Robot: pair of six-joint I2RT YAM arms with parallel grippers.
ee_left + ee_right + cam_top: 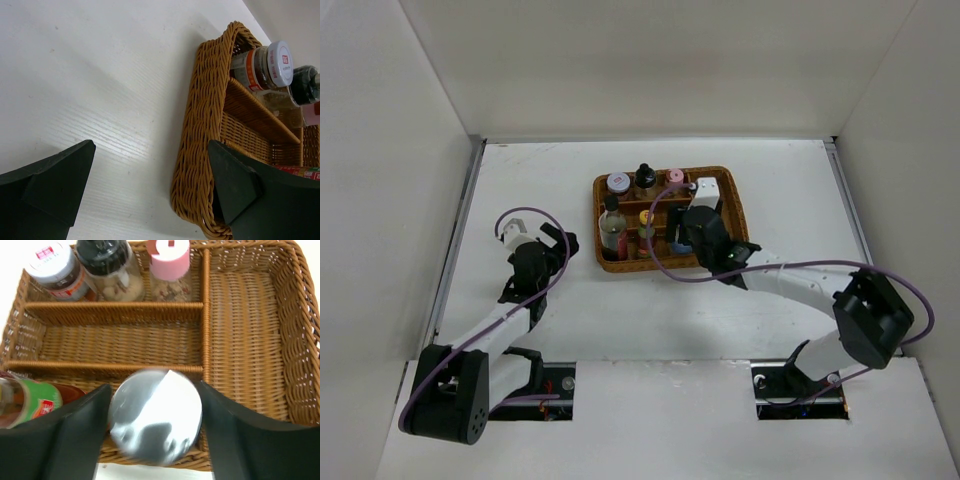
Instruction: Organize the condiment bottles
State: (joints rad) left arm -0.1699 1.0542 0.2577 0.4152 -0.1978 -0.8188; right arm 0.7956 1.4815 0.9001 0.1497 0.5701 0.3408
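Observation:
The brown wicker tray holds the bottles. Its back row has the white-lidded jar, black-capped bottle and pink-capped bottle; all three also show in the right wrist view. The tall clear dark-filled bottle and yellow-capped bottle stand in the front row. My right gripper is over the front row, its fingers against both sides of the grey-lidded cylinder, whose lid looks blurred. My left gripper is open and empty beside the tray's left corner.
A green-labelled bottle stands just left of my right gripper's left finger. The tray's middle row and right compartment hold nothing. White walls enclose the table on the left, back and right.

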